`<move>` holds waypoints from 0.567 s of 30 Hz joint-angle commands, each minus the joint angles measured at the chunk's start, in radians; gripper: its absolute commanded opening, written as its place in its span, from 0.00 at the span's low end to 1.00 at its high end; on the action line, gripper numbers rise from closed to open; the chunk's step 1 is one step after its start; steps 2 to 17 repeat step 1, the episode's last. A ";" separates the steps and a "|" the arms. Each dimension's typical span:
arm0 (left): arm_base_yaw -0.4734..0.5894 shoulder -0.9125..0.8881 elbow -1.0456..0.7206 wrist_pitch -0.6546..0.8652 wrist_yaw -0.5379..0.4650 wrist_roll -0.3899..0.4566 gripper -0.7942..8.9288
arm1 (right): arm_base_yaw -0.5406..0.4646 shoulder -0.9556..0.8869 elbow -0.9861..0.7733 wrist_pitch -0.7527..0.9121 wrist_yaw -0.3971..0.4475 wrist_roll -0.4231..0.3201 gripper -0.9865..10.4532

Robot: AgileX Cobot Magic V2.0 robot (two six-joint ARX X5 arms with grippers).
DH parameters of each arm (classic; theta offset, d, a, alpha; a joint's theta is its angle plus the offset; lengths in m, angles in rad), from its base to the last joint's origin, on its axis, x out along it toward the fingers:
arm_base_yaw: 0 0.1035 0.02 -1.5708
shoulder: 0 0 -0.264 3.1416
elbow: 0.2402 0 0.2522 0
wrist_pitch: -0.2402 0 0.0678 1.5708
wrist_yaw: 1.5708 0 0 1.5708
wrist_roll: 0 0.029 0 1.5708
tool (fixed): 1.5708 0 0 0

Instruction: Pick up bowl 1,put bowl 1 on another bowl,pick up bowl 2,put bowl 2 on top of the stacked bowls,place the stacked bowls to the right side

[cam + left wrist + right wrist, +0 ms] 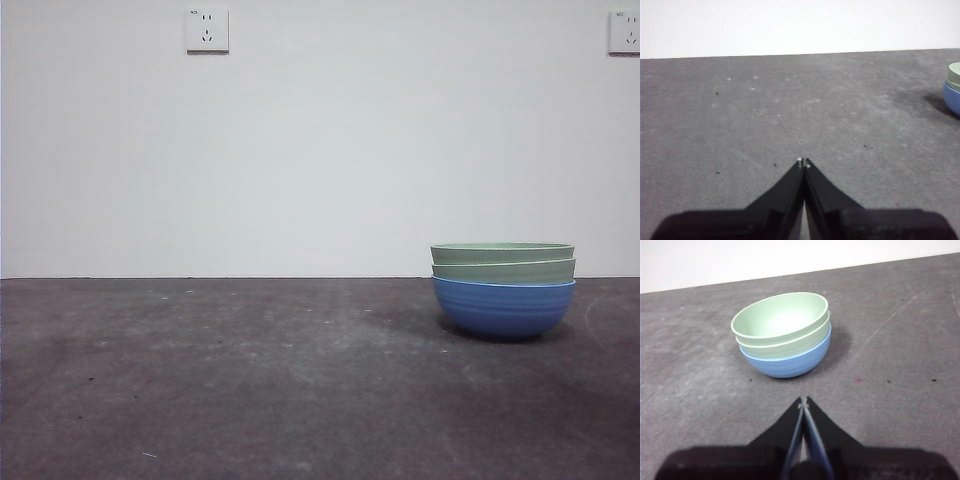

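Right gripper (803, 401): jaws pressed together, tips meeting, holding nothing, low over bare table (900, 405) just short of the stacked bowls (784, 335). Left gripper (803, 162): jaws likewise together, empty, well apart from the stack, which shows only at the edge of its wrist view (953, 90).

Stack stands upright on the right part of the table (503, 290): blue ribbed bowl (503, 308) at bottom, two pale green bowls (503, 262) nested inside, rims level. Nothing touches it.

Surroundings: dark scuffed tabletop open on all sides of the stack; white wall (320, 170) behind, with two sockets (207, 30).
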State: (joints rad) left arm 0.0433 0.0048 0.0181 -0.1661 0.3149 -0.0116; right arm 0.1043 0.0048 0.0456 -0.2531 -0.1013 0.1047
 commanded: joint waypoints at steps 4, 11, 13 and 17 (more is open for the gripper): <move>0.004 -0.002 -0.015 0.004 0.000 -0.003 0.08 | 0.000 -0.003 -0.013 0.005 0.003 -0.005 0.09; 0.004 -0.002 -0.015 0.004 0.000 -0.003 0.08 | 0.000 -0.003 -0.013 0.005 0.003 -0.005 0.09; 0.004 -0.002 -0.015 0.004 0.000 -0.003 0.08 | 0.000 -0.003 -0.013 0.005 0.003 -0.005 0.09; 0.004 -0.002 -0.015 0.004 0.000 -0.003 0.08 | 0.000 -0.003 -0.013 0.005 0.003 -0.005 0.09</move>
